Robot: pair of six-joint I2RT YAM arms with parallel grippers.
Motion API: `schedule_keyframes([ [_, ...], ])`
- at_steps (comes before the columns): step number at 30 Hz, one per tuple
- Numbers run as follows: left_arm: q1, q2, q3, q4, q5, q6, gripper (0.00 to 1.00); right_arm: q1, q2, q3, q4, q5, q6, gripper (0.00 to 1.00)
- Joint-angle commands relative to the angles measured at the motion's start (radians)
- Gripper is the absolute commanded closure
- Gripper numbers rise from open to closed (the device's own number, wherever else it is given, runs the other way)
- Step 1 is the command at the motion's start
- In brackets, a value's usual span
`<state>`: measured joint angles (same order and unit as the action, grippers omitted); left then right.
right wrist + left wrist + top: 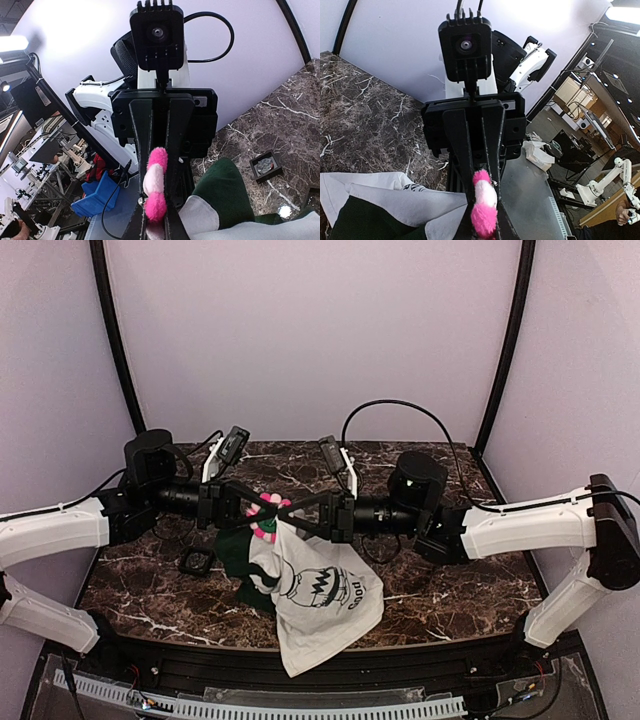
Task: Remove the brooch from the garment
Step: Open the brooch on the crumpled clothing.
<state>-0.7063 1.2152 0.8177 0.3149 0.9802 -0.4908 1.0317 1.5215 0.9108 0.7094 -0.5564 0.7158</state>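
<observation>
Petals on the light brooch [266, 516], held above the tabletop [450, 590] with the limp garment [320, 590] hanging beneath, look fuzzy and crushable, so, with left hand [258, 510] and right hand [284, 517] both pinched shut on it, we judge its firmer centre the safest hold.

So both arms are stretched out level, meeting tip to tip in the middle. Left hand [257, 508] and right hand [284, 512] both pinched tight on the brooch [266, 518].
</observation>
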Motion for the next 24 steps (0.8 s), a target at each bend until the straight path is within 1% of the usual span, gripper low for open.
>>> schedule_keyframes([
  [1,-0.005,-0.017,-0.004,0.046,0.012,0.009,0.99,0.013,0.017,0.000,-0.006,0.039,0.014,1.00],
  [6,-0.013,-0.021,0.011,-0.039,-0.003,0.081,0.99,0.013,0.035,0.042,-0.073,0.072,0.027,1.00],
  [11,-0.054,-0.024,0.046,-0.194,-0.059,0.191,0.99,0.010,0.060,0.092,-0.177,0.121,0.058,1.00],
  [16,-0.071,-0.040,0.044,-0.200,-0.079,0.215,0.99,-0.021,0.090,0.099,-0.256,0.180,0.156,1.00],
  [20,-0.087,-0.033,0.047,-0.205,-0.058,0.217,0.99,-0.059,0.111,0.053,-0.234,0.174,0.239,1.00],
  [24,-0.120,-0.023,0.062,-0.253,-0.060,0.247,0.99,-0.083,0.125,0.042,-0.232,0.166,0.255,1.00],
])
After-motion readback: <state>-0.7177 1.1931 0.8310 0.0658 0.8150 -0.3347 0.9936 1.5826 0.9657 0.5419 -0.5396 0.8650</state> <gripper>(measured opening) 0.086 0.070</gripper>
